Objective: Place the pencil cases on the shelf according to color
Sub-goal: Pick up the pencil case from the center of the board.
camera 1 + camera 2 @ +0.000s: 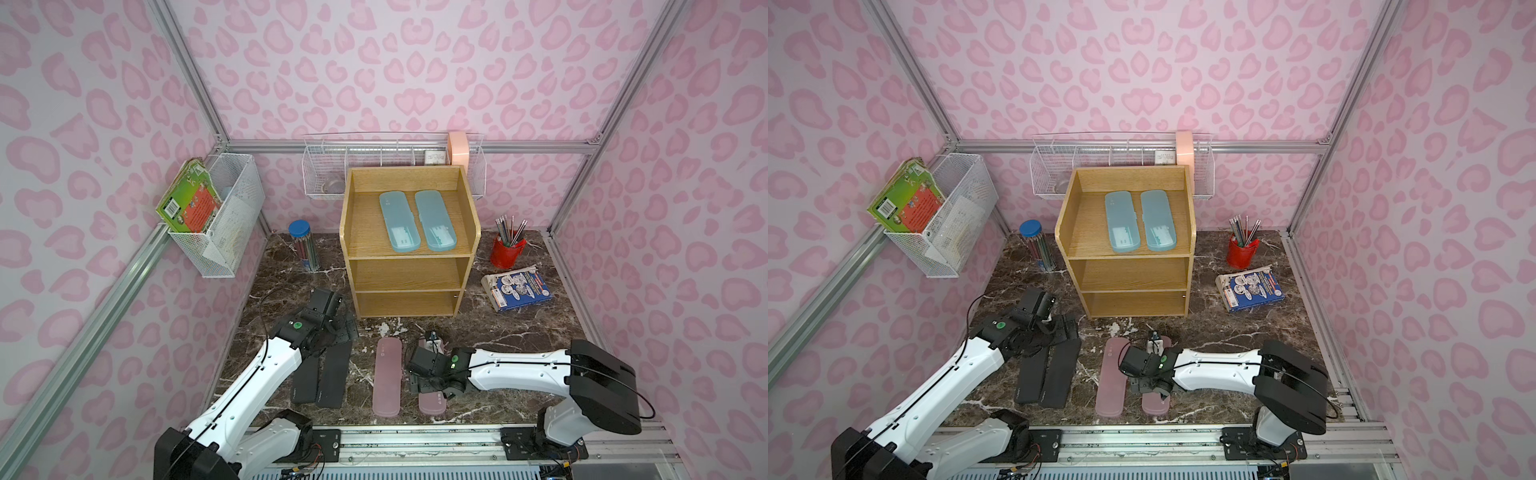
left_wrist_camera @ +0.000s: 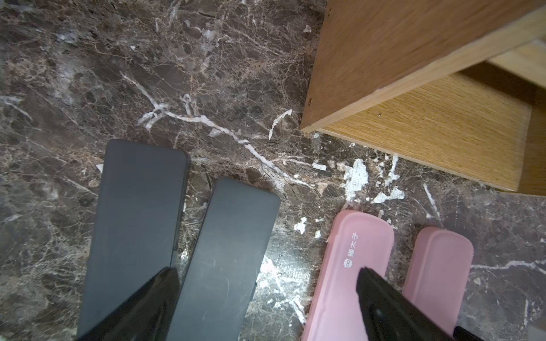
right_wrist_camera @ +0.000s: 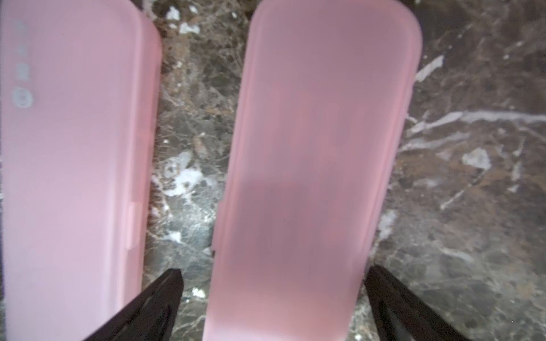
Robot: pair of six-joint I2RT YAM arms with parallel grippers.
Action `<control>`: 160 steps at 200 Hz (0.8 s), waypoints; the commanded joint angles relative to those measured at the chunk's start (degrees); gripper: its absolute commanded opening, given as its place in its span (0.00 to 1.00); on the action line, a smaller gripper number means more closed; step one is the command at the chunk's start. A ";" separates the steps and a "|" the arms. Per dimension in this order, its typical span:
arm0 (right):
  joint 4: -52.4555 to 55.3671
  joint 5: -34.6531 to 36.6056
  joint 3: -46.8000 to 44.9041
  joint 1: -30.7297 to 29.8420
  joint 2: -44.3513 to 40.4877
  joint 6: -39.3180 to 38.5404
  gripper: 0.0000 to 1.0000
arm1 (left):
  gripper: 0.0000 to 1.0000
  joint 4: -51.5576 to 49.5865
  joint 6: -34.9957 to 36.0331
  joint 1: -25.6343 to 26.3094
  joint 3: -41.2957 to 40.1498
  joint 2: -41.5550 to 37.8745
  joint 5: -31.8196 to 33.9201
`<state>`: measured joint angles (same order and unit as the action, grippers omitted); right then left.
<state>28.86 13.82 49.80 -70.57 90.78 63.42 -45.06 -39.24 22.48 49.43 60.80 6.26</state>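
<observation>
In front of the shelf (image 1: 407, 254), the right end effector (image 3: 273, 274) stands wide, straddling a pink pencil case (image 3: 310, 147) on the surface (image 3: 472, 206). The left end effector (image 2: 266, 274), also wide, hovers over two black cases (image 2: 139, 206).

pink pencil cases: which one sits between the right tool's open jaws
The pink case farther from the black cases, no print showing; the logo-printed case lies beside it.

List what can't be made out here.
- Right pink pencil case: middle hidden by the right arm, both top views.
- Black pencil cases: far ends hidden under the left arm, top views.
- Left pink pencil case: printing blurred, right wrist view.
- Rear wire basket: contents too small, top views.
</observation>
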 commanded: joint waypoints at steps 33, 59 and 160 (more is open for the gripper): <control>-1.18 0.11 -6.97 3.03 -8.11 -0.25 1.00 | 0.99 -0.97 0.31 0.03 -0.17 -1.35 0.44; -0.30 1.03 -6.16 2.30 -11.79 -1.89 0.99 | 0.99 -1.24 0.40 0.05 -0.04 -1.03 0.84; 4.05 0.32 -5.15 -4.41 -5.50 5.60 0.99 | 0.99 -1.21 0.97 0.05 -1.41 -0.92 1.52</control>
<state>29.30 15.66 44.84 -74.06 84.88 65.87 -45.47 -39.00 22.52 47.70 59.70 7.01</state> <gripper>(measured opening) 0.996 0.988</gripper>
